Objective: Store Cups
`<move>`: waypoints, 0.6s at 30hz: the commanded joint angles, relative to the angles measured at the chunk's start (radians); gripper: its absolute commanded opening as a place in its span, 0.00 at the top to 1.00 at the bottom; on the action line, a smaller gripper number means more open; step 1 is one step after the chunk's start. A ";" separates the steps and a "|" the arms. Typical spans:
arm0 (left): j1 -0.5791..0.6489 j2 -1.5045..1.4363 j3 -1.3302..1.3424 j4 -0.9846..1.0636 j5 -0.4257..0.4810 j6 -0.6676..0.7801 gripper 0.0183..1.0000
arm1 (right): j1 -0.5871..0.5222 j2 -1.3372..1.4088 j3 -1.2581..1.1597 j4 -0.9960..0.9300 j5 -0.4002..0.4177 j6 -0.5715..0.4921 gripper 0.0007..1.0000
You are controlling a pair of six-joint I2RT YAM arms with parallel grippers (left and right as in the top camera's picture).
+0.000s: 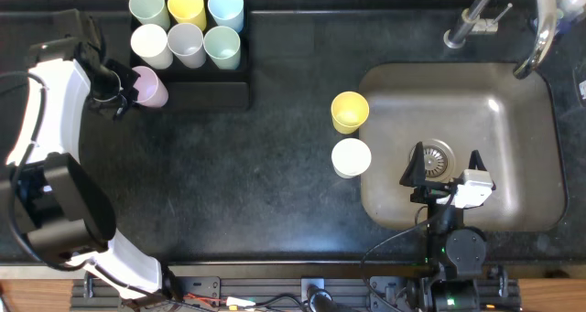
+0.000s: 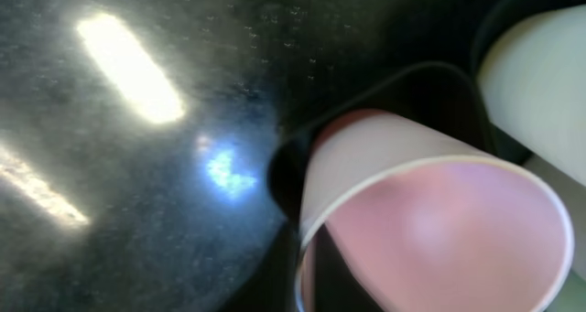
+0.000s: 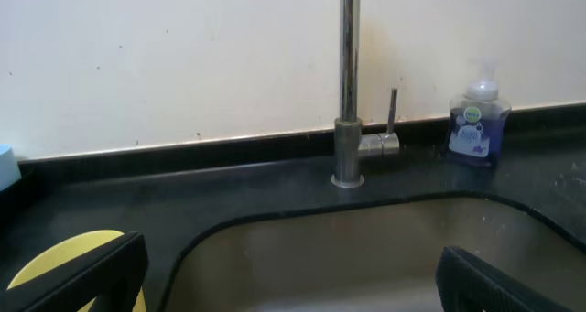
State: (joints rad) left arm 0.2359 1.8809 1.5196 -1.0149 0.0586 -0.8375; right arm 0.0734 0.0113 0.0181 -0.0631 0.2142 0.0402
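Left tool (image 1: pixel 114 83) clamped on pink cup (image 1: pixel 148 86); the cup is tilted at the left end of the tray's (image 1: pixel 215 96) vacant row. Right tool (image 1: pixel 445 162) has its fingers apart over the sink (image 1: pixel 513 102). Yellow cup (image 1: pixel 349 112) and white cup (image 1: pixel 351 157) wait on the surface (image 1: pixel 275 166). Advice: bring the pink cup upright, centre its base in the slot and lower fully before release, keeping clear of the stored cups (image 1: pixel 187 24).

Dark speckled stone worktop (image 1: pixel 275 166), glossy, with ceiling lights glaring off it as bright streaks (image 2: pixel 128 69). Steel sink (image 1: pixel 526 102) set into the worktop on the right, round drain (image 1: pixel 438 158) in the basin floor. Tall chrome tap (image 3: pixel 347 83) behind the sink, with a side lever. Blue soap bottle (image 3: pixel 476 124) near the tap. Plain cream wall (image 3: pixel 183 47) behind, low dark upstand at its foot.
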 commanded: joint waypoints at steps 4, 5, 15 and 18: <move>-0.018 0.024 0.013 0.019 -0.008 -0.002 0.00 | 0.000 -0.008 -0.014 0.007 0.000 -0.003 0.00; -0.018 0.013 0.013 0.019 -0.008 -0.002 0.00 | 0.000 -0.008 -0.014 0.007 0.000 -0.003 0.00; -0.056 -0.240 0.014 0.019 0.011 0.023 0.00 | 0.000 -0.008 -0.014 0.007 0.000 -0.003 0.00; -0.130 -0.322 0.032 0.018 0.034 0.081 0.00 | 0.000 -0.008 -0.014 0.007 0.000 -0.003 0.00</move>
State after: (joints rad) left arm 0.1837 1.6718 1.5192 -0.9970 0.0612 -0.8268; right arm 0.0734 0.0109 0.0181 -0.0628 0.2138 0.0406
